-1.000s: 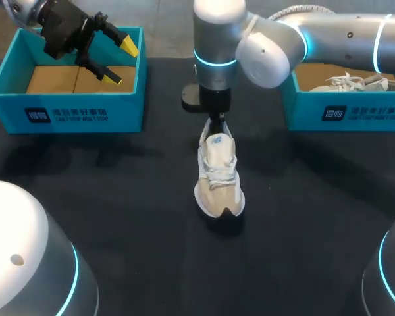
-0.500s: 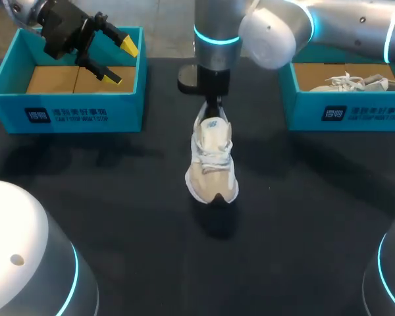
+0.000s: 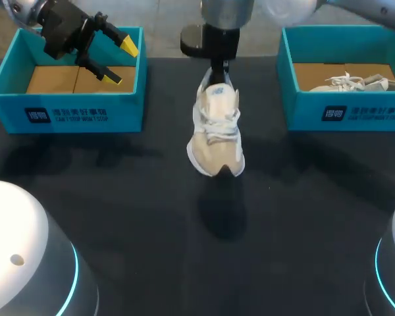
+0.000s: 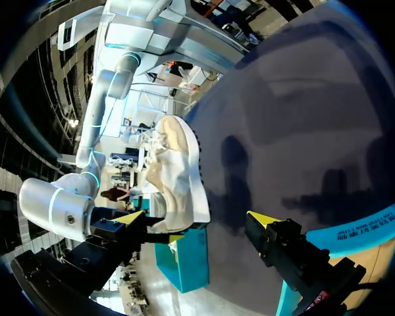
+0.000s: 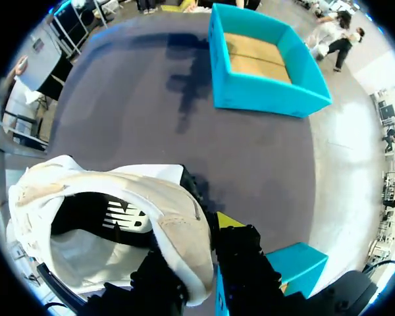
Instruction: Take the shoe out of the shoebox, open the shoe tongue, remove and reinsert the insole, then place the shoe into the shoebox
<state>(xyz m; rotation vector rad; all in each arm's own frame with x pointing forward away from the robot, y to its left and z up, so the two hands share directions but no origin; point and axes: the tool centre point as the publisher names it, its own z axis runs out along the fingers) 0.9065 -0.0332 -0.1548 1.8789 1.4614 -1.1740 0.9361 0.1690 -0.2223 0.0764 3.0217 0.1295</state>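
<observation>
Nearest the camera, the tabletop point(image 3: 151, 230) only carries a shadow point(image 3: 217, 220), because the shoe point(image 3: 216, 131) is up in the air now. A second ago it sat on the cloth, and the right end effector point(image 3: 218, 68) has since hauled it up and farther back, clenched on the heel collar (the wrist view shows the rim pinched between both fingers). The insole point(image 5: 92, 220) looks seated to me. Farther back, the left end effector point(image 3: 122, 61) hangs spread wide, gripping nothing, over the empty left shoebox point(image 3: 66, 115). The right shoebox point(image 3: 345, 112) holds another shoe point(image 3: 355, 82). My guess: the carry-to-box step has started.
</observation>
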